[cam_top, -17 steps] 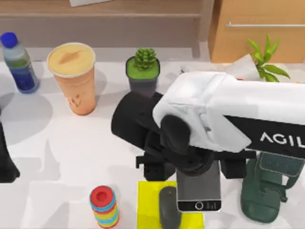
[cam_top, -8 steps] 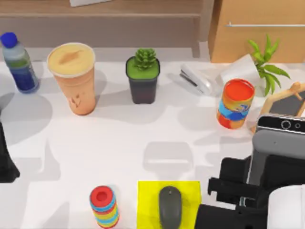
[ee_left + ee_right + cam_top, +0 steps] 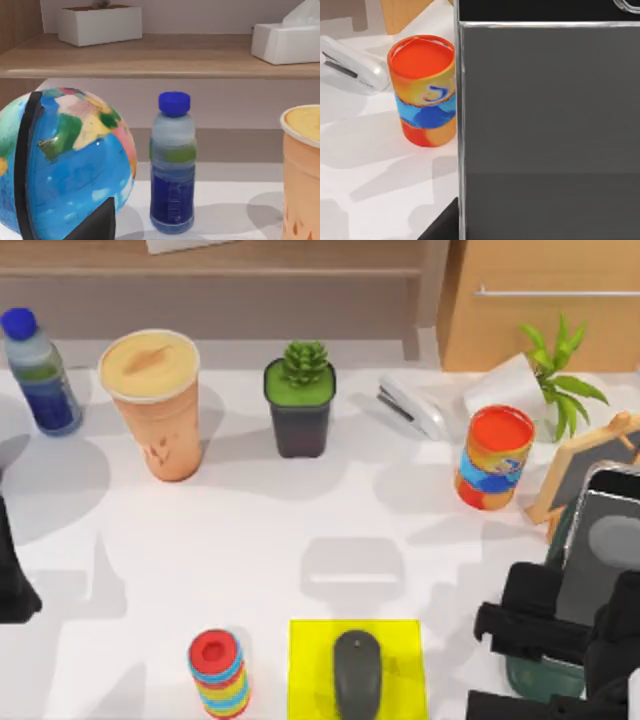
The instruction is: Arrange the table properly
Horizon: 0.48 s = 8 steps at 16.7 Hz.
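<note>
The white table (image 3: pixel 250 540) spans nearly the whole top view, running from the wooden shelf (image 3: pixel 210 270) and cabinet (image 3: pixel 540 300) at the back to the near edge. The right arm sits at the table's lower right corner, and its gripper (image 3: pixel 560 615) is closed on a phone (image 3: pixel 600 560), whose dark screen fills much of the right wrist view; the phone hangs over a dark green stand (image 3: pixel 535 675) and just beside a small wooden easel (image 3: pixel 575 465). The left arm is parked at the far left edge, a dark shape; whether its fingers are wide or narrow I cannot tell. In the left wrist view a globe (image 3: pixel 60 160) stands near the bottle. Along the back, from left to right, stand a blue-capped bottle (image 3: pixel 38 370), a tall orange cup (image 3: pixel 155 405), a potted succulent (image 3: pixel 300 400), a white stapler (image 3: pixel 412 408), an orange and blue can (image 3: pixel 494 458) and a leafy plant (image 3: pixel 555 370) in a white wrap. The can is well apart from the phone and just beside the easel. At the near edge lies a yellow mat (image 3: pixel 400 660) with a grey mouse (image 3: pixel 357 672) on it, and left of the mat, apart from it, stands a stack of coloured rings (image 3: pixel 218 672) with a red top.
</note>
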Available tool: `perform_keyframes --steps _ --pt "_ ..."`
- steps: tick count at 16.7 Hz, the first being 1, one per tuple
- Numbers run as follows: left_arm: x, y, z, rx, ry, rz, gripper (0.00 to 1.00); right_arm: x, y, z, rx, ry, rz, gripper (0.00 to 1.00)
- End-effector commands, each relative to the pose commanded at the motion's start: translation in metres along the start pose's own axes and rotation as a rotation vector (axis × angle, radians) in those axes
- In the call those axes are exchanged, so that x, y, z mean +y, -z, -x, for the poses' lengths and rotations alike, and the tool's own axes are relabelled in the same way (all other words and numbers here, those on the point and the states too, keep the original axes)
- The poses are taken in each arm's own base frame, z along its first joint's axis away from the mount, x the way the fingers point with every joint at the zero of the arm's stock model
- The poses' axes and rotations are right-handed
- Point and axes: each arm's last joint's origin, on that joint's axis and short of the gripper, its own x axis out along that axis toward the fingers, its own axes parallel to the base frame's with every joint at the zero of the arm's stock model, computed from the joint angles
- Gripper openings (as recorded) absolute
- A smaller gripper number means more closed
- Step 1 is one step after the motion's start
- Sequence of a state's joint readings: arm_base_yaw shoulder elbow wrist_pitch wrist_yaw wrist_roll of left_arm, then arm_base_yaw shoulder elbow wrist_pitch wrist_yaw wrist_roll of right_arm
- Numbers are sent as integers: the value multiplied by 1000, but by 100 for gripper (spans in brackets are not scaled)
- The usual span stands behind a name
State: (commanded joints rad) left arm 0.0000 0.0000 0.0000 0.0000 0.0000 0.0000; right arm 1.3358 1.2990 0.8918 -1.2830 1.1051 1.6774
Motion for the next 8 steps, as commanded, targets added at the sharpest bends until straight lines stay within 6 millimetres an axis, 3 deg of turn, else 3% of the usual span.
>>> perform_keyframes --steps 5,8 --pt "0 0 0 0 0 0 100 -10 -11 18 2 -117 -11 0" --pt "0 0 0 0 0 0 100 -21 -14 35 -14 -217 77 0"
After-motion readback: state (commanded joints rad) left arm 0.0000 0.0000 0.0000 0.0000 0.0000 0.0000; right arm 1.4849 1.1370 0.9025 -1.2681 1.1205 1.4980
